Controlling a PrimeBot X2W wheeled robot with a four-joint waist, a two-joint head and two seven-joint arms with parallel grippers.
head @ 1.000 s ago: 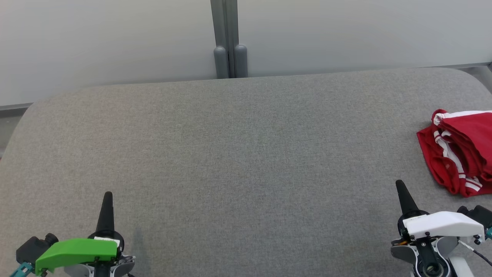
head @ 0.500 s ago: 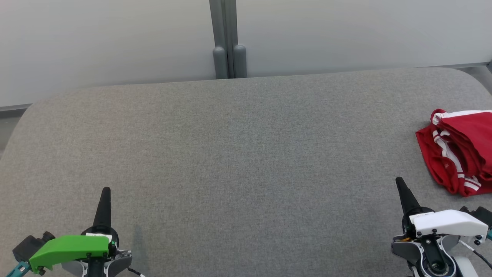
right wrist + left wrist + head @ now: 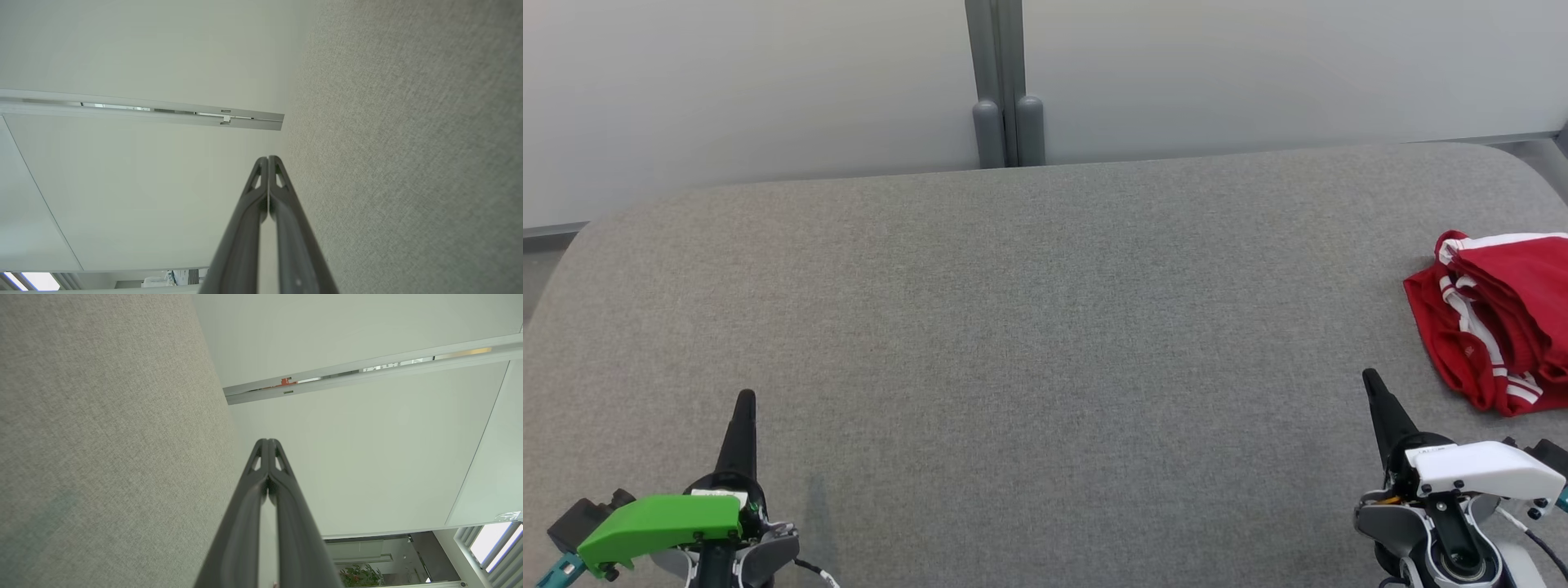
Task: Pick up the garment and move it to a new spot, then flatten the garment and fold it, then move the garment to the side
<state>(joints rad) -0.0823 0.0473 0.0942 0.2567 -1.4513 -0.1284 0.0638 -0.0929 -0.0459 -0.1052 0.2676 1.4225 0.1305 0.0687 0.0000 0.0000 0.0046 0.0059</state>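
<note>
Fabric, grey and finely woven, covers the broad, round-cornered table. At its right edge lies the garment, red cloth with white stripes, bunched in soft folds and partly cut off by the frame. The left gripper, under a green plastic shell, and the right gripper, under a white one, each taper to one dark point, fingers pressed together on nothing. The right gripper is near the garment, not touching it.
</note>
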